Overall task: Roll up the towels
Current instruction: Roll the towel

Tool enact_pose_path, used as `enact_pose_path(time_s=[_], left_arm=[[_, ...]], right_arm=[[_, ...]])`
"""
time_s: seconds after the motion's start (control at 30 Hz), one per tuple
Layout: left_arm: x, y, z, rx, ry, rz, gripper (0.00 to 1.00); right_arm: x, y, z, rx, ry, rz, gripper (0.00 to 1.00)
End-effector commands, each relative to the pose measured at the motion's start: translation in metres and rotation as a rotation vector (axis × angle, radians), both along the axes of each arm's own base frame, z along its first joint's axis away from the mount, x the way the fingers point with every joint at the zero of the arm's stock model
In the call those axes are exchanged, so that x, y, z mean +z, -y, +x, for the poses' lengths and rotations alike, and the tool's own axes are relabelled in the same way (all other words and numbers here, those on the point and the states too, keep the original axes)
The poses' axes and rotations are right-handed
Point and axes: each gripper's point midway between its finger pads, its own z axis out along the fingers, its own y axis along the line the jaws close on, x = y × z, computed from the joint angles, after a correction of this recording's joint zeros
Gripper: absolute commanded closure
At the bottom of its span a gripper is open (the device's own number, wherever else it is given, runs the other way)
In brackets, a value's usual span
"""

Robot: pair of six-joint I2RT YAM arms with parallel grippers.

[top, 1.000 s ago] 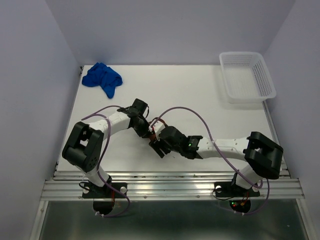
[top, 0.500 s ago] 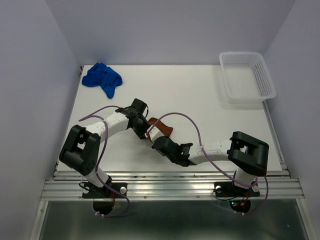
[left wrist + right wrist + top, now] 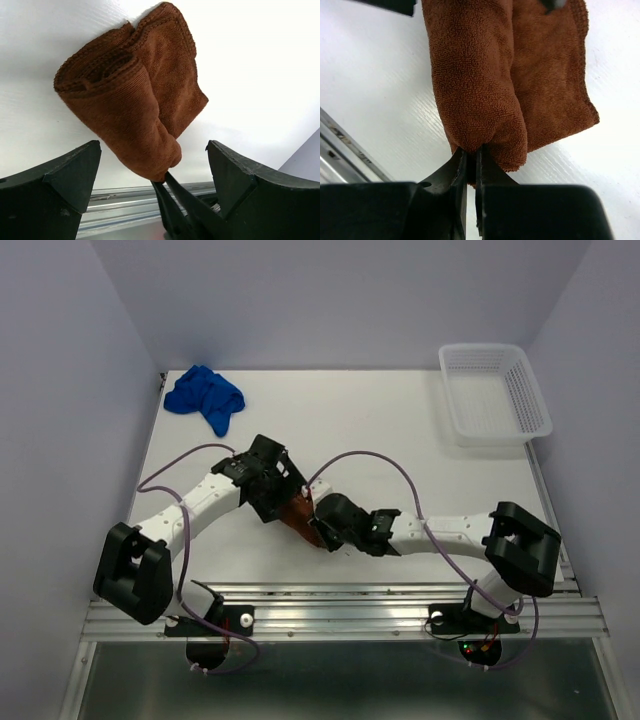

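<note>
Near the front middle of the desk (image 3: 400, 430), the brown towel (image 3: 300, 512) lies as a loose, fat roll with a flatter flap beside it. The right end effector (image 3: 470, 155) is closed, its tips pinching the roll's near end, where the cloth bulges around them. The left end effector (image 3: 152, 145) is wide open, its fingers standing either side of the roll without touching it. The blue towel (image 3: 205, 398) sits crumpled at the far left corner, well apart from both arms.

Both towels look light, soft and limp, so they probably carry no shape of their own. A roll likely holds only while something presses its layers together, and it slackens once let go. The terry pile should grip the fingers well, so slipping seems a small risk. The same pile probably drags on the desk, and a tug on one layer could pull the coil open. Nothing here is fragile, so a firm squeeze does no harm.

The best hold on the brown towel is probably across the whole thickness of the roll, at an end or mid-length, catching every layer rather than the outer flap alone. The blue towel seems to need a hemmed edge or corner taken first, so it can be spread flat before rolling.
</note>
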Motion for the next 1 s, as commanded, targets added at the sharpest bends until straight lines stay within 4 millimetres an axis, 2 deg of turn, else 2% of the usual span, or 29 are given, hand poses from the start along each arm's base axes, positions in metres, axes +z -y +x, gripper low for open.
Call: enact_pose_path(time_s=[0.0, 0.03, 0.2, 0.23, 0.27, 0.37, 0.4, 0.43, 0.5, 0.67, 0.8, 0.9, 0.97], left_arm=[[0.012, -0.008, -0.001, -0.011, 0.064, 0.026, 0.01], [0.012, -0.011, -0.003, -0.007, 0.063, 0.031, 0.01], [0.005, -0.015, -0.009, -0.009, 0.057, 0.035, 0.01], [0.004, -0.015, -0.01, -0.005, 0.056, 0.037, 0.01], [0.001, -0.015, -0.011, -0.005, 0.052, 0.031, 0.01], [-0.005, -0.014, -0.012, -0.001, 0.044, 0.033, 0.01], [-0.005, -0.013, -0.01, -0.003, 0.054, 0.026, 0.01], [-0.006, -0.012, -0.009, -0.002, 0.055, 0.027, 0.01], [-0.007, -0.009, -0.004, 0.0, 0.064, 0.025, 0.01], [-0.015, -0.006, 0.007, 0.012, 0.069, 0.042, 0.01], [-0.024, -0.002, 0.016, 0.01, 0.076, 0.054, 0.02], [-0.036, -0.004, 0.018, 0.005, 0.047, 0.092, 0.06], [-0.043, -0.01, 0.024, 0.024, 0.048, 0.14, 0.15]], right_arm=[[0.04, -0.012, 0.0, 0.008, -0.183, 0.196, 0.99], [0.043, -0.007, 0.009, -0.018, -0.221, 0.23, 0.99], [0.045, -0.005, 0.011, 0.026, -0.402, 0.321, 0.99], [0.037, -0.005, 0.012, 0.009, -0.452, 0.324, 0.99], [0.038, -0.007, 0.008, 0.029, -0.507, 0.344, 0.99], [0.031, -0.003, 0.017, -0.004, -0.645, 0.392, 0.99], [0.028, 0.0, 0.018, -0.003, -0.734, 0.423, 0.99], [0.035, -0.001, 0.018, 0.011, -0.759, 0.449, 0.99], [0.035, -0.002, 0.02, 0.019, -0.831, 0.474, 0.99], [0.035, -0.002, 0.028, -0.002, -0.904, 0.504, 0.99], [0.026, 0.001, 0.025, -0.02, -1.012, 0.532, 0.99], [0.017, 0.007, 0.032, -0.078, -1.042, 0.537, 0.99], [0.015, 0.01, 0.038, -0.087, -1.071, 0.57, 0.99]])
